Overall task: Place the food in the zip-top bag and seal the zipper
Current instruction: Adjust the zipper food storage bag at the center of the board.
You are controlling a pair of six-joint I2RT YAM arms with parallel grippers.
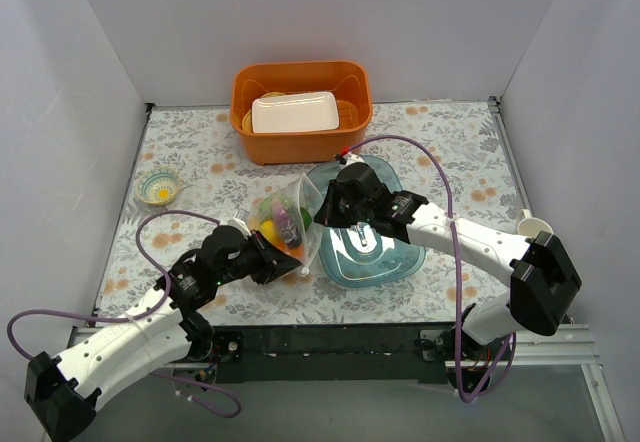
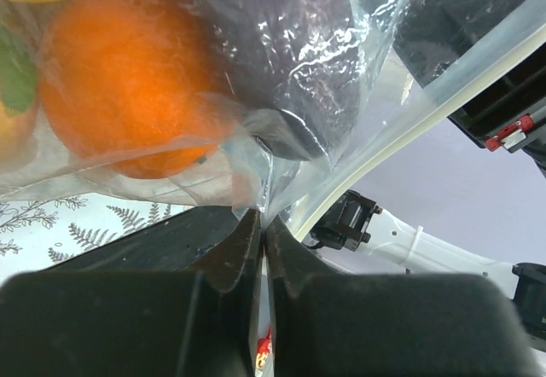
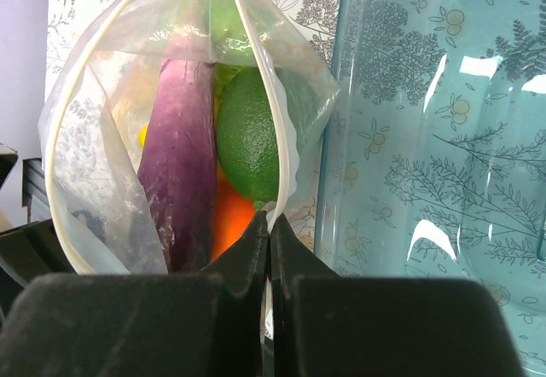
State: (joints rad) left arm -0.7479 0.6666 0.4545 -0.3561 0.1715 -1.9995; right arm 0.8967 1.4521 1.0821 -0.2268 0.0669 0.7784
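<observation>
The right claw [image 3: 269, 223] is clenched on the zipper [image 3: 290, 151], pinching one lip of the whitish strip partway along the side of the mouth. From that pinch the lip runs ahead of the claw while the other lip bows away to the left, so the mouth gapes as a tall oval whose long axis points directly away from the fingers. The zip-top bag [image 3: 94, 164] lies just ahead of this claw. The food is already inside: a purple eggplant [image 3: 179, 164] lies lengthwise along that axis, a green fruit [image 3: 247, 134] sits to its right, and an orange [image 2: 128, 78] lies beneath them. The blue tray [image 3: 426, 138] sits on the surface just to the claw's right.

The left claw [image 2: 261, 223] is also clenched, gripping a fold of bag film right beside the strip. The loaded belly of the bag bulges above and ahead of its fingertips.

Filling looks done and sealing remains. The right claw is the one already on the strip, so the closing stroke would probably travel forward along that axis. The left claw would anchor the bag against the pull. The bulging eggplant near the lips could keep them from meeting.
</observation>
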